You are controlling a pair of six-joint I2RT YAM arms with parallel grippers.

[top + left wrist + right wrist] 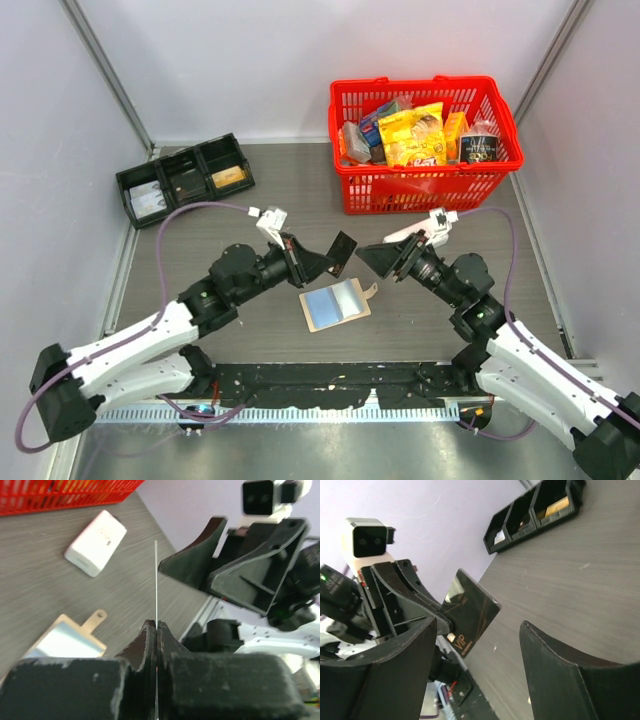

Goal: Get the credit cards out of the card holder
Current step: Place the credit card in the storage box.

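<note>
The card holder (335, 303) lies flat on the table between the arms, tan with a blue-grey panel and a small tab toward the right; it also shows in the left wrist view (65, 637). My left gripper (326, 262) is shut on a black credit card (342, 253) and holds it in the air above and behind the holder. In the left wrist view the card (156, 580) shows edge-on between the shut jaws (157, 625). My right gripper (385, 262) is open and empty, facing the card a short way off. The right wrist view shows the card (470, 612) with gold "VIP" lettering.
A red basket (425, 150) full of packets stands at the back right. A black three-compartment tray (185, 178) sits at the back left and also shows in the right wrist view (535, 510). A small white box (96, 542) lies on the table near the basket.
</note>
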